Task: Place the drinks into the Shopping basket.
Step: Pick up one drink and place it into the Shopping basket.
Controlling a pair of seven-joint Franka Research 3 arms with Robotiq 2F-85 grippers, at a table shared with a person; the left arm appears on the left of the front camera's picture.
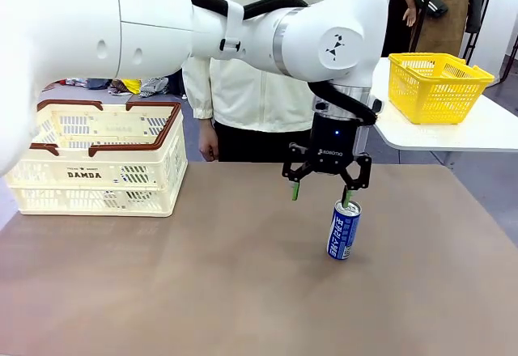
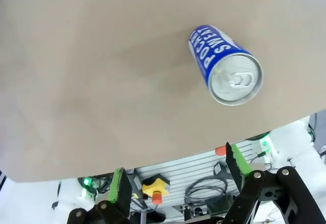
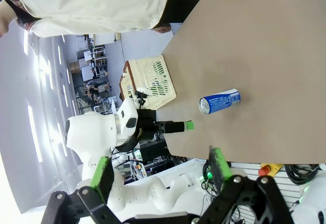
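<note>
One drink, a blue can [image 1: 343,230] with white lettering and a silver top, stands upright on the brown table right of centre. My left gripper [image 1: 320,195] hangs open just above and slightly left of it, its right fingertip close to the can's top. In the left wrist view the blue can [image 2: 224,63] lies beyond my open gripper [image 2: 178,178], off to one side. The cream Shopping basket [image 1: 97,158] with its brown rim sits at the table's far left. The right wrist view shows my right gripper [image 3: 160,168] open and holding nothing, well away from the can [image 3: 219,102] and the basket [image 3: 150,81].
A person in a cream top [image 1: 251,81] stands at the far side of the table. A bright yellow basket [image 1: 437,85] rests on a separate white table [image 1: 453,133] at the back right. The brown tabletop [image 1: 202,283] lies bare between the basket and the can.
</note>
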